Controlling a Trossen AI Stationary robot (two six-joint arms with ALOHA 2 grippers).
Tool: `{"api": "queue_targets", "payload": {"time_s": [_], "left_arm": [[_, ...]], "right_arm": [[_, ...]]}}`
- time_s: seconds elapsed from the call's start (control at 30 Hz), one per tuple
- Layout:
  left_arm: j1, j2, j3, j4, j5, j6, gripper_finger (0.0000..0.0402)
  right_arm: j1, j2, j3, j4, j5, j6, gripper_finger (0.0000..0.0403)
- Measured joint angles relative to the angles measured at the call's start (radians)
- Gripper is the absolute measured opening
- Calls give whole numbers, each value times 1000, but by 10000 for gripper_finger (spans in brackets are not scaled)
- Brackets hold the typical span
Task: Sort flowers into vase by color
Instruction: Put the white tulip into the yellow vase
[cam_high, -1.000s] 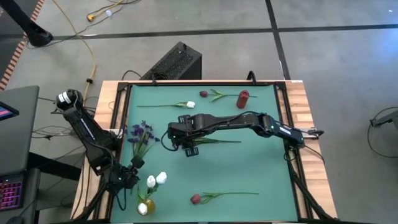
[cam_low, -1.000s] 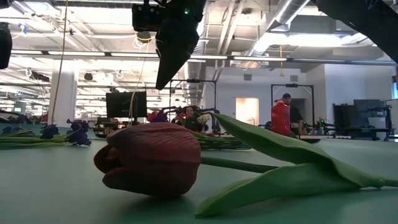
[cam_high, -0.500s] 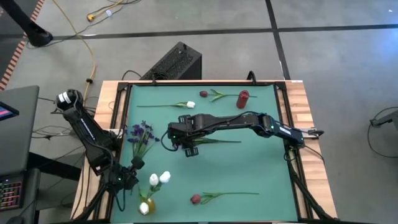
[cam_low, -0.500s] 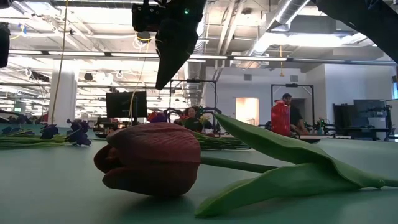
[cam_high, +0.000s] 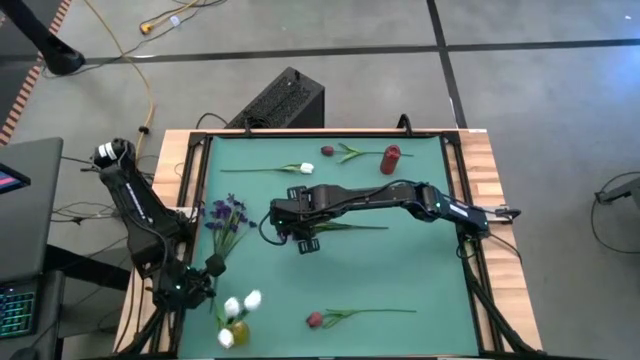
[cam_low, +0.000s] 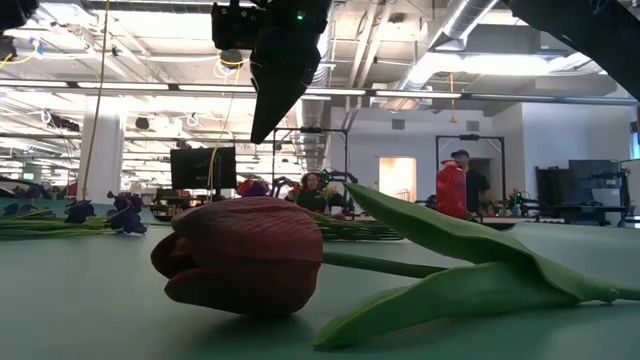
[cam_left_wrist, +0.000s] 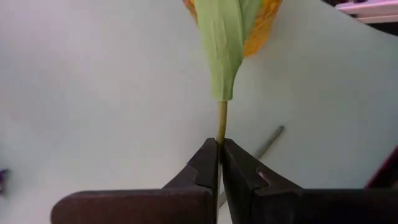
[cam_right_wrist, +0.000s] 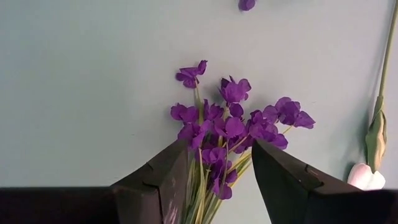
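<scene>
- At the counter's (cam_high: 400, 270) seven-o'clock corner, the left tool (cam_left_wrist: 220, 163) is closed tight on the thin green stem of a white tulip (cam_high: 250, 299). Its leaf runs toward the small yellow vase (cam_high: 238, 330), which sits at that corner with two other white tulips in it.
- Judged step: taking a white tulip out of the yellow vase. Next move calls for lifting the stem clear of the mouth before carrying it away; a tilted pull could tip the vase.
- Nearer six o'clock, a dark red tulip (cam_high: 315, 320) lies flat, well apart from either tool.
- Toward centre, the right tool (cam_right_wrist: 219, 180) is part open above a purple sprig, holding nothing.
- Toward nine o'clock, another purple sprig (cam_high: 226, 215) lies flat.
- At twelve o'clock lie a white tulip (cam_high: 300, 168) and a red bud (cam_high: 328, 151), beside a red vase (cam_high: 391, 158), all untouched.
</scene>
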Motion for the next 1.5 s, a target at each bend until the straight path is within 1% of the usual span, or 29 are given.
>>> {"api": "queue_targets", "payload": {"time_s": [0.2, 0.3, 0.47, 0.57, 0.63, 0.73, 0.83, 0.87, 1.0, 1.13, 1.33, 1.43, 1.5], "left_arm": [[-28, -12, 44, -22, -8, 25, 0], [-46, -17, 87, -36, -20, 56, 0], [-80, -39, 179, -33, -74, 118, 0], [-104, -61, 234, -16, -115, 112, 0], [-120, -86, 259, 29, -135, 93, 0], [-145, -126, 267, 159, -140, 118, 0], [-171, -146, 267, 288, -140, 170, 0], [-178, -147, 267, 327, -141, 191, 0], [-203, -146, 220, 515, -150, 249, 0], [-211, -147, 145, 720, -211, 262, 0], [-212, -129, -40, 1097, -273, 260, 0], [-212, -127, -101, 1230, -295, 269, 0], [-212, -127, -124, 1269, -301, 271, 0]], "right_arm": [[0, 0, 0, 0, 0, 0, 205], [0, 0, 0, 0, 0, 0, 205], [0, 0, 0, 0, 0, 12, 205], [0, 0, 0, 0, 0, 52, 205], [0, 0, 0, 0, 0, 95, 205], [0, 0, 0, 0, 0, 176, 205], [0, 0, 0, -7, 0, 335, 205], [-2, 0, 0, -14, 0, 360, 205], [-8, 0, 0, -61, 5, 338, 204], [-5, 0, 0, -65, 30, 262, 199], [-5, 0, 0, -107, 84, 248, 175], [-6, 0, 0, -122, 89, 233, 163], [-4, 0, 0, -154, 124, 226, 154]]}}
